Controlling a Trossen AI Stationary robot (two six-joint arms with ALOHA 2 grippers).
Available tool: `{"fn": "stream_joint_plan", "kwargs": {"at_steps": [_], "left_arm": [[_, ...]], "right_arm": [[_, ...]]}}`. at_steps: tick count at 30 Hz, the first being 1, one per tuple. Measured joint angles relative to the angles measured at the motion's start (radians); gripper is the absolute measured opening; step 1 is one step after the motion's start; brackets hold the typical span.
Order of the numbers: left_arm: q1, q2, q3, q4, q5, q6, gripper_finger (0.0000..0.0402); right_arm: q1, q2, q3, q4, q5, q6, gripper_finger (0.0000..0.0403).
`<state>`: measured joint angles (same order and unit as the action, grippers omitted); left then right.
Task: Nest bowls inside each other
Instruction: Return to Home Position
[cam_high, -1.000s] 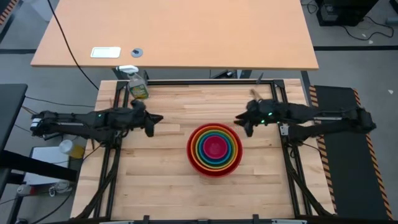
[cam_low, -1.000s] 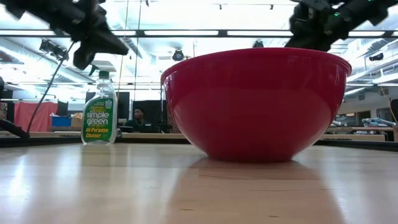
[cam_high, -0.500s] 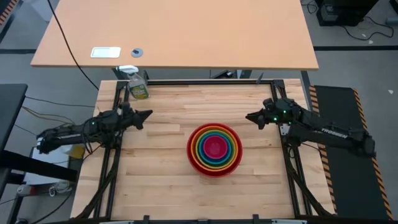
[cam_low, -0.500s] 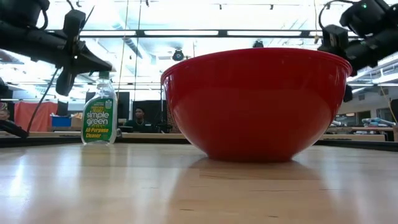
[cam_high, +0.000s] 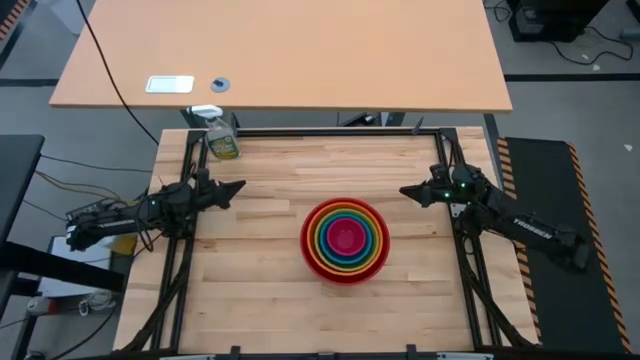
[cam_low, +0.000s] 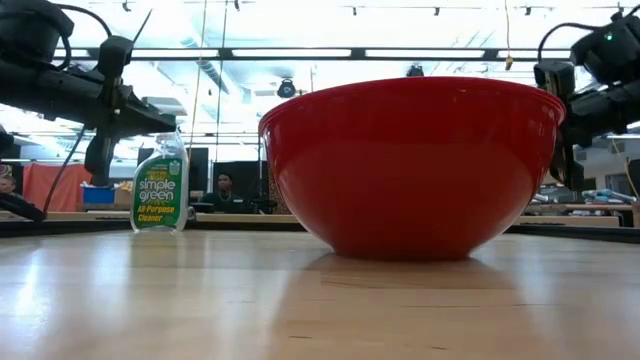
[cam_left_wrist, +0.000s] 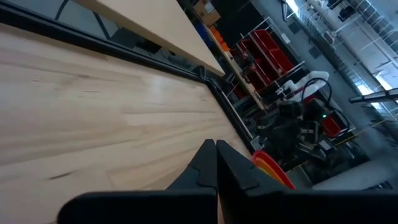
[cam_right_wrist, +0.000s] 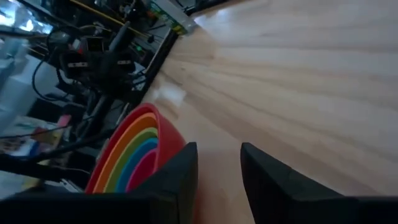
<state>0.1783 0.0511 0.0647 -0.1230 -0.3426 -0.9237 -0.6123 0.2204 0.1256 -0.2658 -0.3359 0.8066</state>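
Observation:
The bowls (cam_high: 345, 240) stand nested in one stack at the middle of the wooden table, the red one outermost, then orange, lime green and blue, with the magenta one innermost. In the low view only the red bowl (cam_low: 410, 165) shows, resting on its base. My left gripper (cam_high: 238, 186) hovers shut to the stack's left, nothing between its fingers (cam_left_wrist: 216, 149). My right gripper (cam_high: 404, 190) hovers to the stack's right, open and holding nothing (cam_right_wrist: 219, 158). The bowls' rims (cam_right_wrist: 134, 149) show past the right gripper's fingers.
A spray bottle (cam_high: 222, 140) with yellow-green liquid stands at the table's far left corner. A black frame rail (cam_high: 330, 132) runs along the far edge. A light desk (cam_high: 280, 50) lies beyond it. A person (cam_low: 222, 190) sits far off in the room.
Both arms have drawn back from the stack, the left toward the table's left edge and the right toward its right edge. Both have sunk lower and rolled at the wrist. The nested bowls have stayed where they were.

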Motion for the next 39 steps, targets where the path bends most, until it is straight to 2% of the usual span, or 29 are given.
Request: {"fn": "stream_joint_plan", "kwargs": {"at_steps": [5, 14, 16, 19, 23, 24, 27, 28, 30, 32, 39], "left_arm": [[0.000, 0.000, 0.000, 0.000, -0.001, -0.033, 0.0000], [-0.002, 0.000, 0.000, -0.001, -0.008, 0.011, 0.0017], [-0.002, 0.000, 0.000, -0.003, -0.009, 0.077, 0.0018], [-0.002, 0.000, 0.000, -0.004, -0.009, 0.294, 0.0018], [-0.002, 0.001, 0.000, -0.005, -0.012, 0.635, 0.0018], [-0.002, 0.001, 0.000, -0.004, -0.012, 0.730, 0.0018], [-0.002, 0.001, 0.000, -0.002, -0.012, 0.907, 0.0018], [-0.002, 0.001, 0.000, -0.002, -0.012, 0.936, 0.0018], [-0.002, 0.001, 0.000, -0.002, -0.012, 0.960, 0.0018], [-0.002, 0.001, 0.000, -0.002, -0.012, 0.960, 0.0018], [-0.002, 0.001, 0.000, -0.002, -0.012, 0.961, 0.0018]], "right_arm": [[-0.024, -0.043, -0.038, 0.047, -0.051, 0.039, 0.0130], [-0.054, -0.051, -0.037, 0.124, 0.010, 0.089, 0.0130], [-0.054, -0.051, -0.037, 0.129, 0.004, 0.089, 0.0130], [-0.053, -0.051, -0.037, 0.134, -0.009, 0.074, 0.0130], [-0.053, -0.051, -0.037, 0.133, 0.013, -0.121, 0.0130], [-0.053, -0.051, -0.037, 0.129, 0.028, -0.247, 0.0130], [-0.053, -0.050, -0.036, 0.095, 0.088, -0.784, 0.0130], [-0.053, -0.050, -0.036, 0.096, 0.103, -0.924, 0.0130], [-0.053, -0.050, -0.036, 0.107, 0.128, -1.106, 0.0130], [-0.053, -0.050, -0.036, 0.115, 0.140, -1.172, 0.0130], [-0.053, -0.050, -0.036, 0.116, 0.141, -1.165, 0.0130]]}}
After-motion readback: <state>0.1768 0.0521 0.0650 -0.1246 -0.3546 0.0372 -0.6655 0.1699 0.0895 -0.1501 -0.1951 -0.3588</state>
